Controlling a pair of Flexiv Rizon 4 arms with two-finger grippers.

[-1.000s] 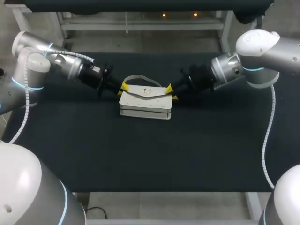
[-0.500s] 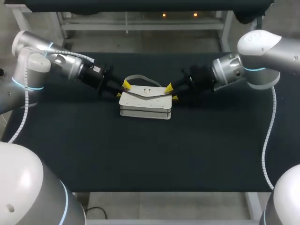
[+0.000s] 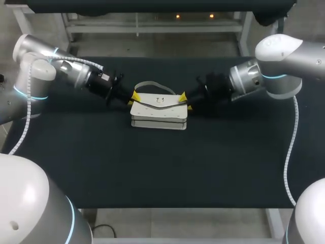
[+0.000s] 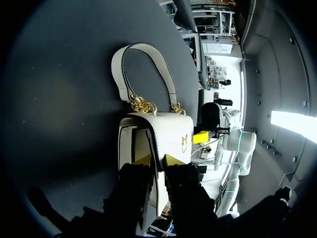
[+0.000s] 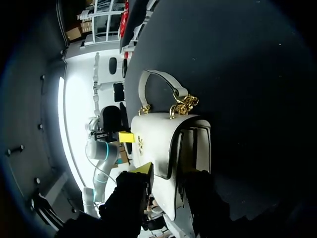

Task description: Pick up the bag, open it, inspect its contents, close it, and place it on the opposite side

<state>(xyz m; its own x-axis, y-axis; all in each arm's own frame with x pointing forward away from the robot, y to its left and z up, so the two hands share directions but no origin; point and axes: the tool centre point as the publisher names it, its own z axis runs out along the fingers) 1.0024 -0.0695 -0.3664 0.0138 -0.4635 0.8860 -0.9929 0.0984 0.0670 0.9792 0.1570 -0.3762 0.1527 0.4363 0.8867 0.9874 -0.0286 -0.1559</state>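
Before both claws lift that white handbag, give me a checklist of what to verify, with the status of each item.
1. Left claw sits at one end of the white leather handbag with gold chain: ok.
2. Right claw sits at the opposite end: ok.
3. Grip is firm at each end: cannot tell.
4. Front flap lies down over the bag's front: ok.
5. White handle is free of both claws: ok.
6. Bag rests on the black table: ok.
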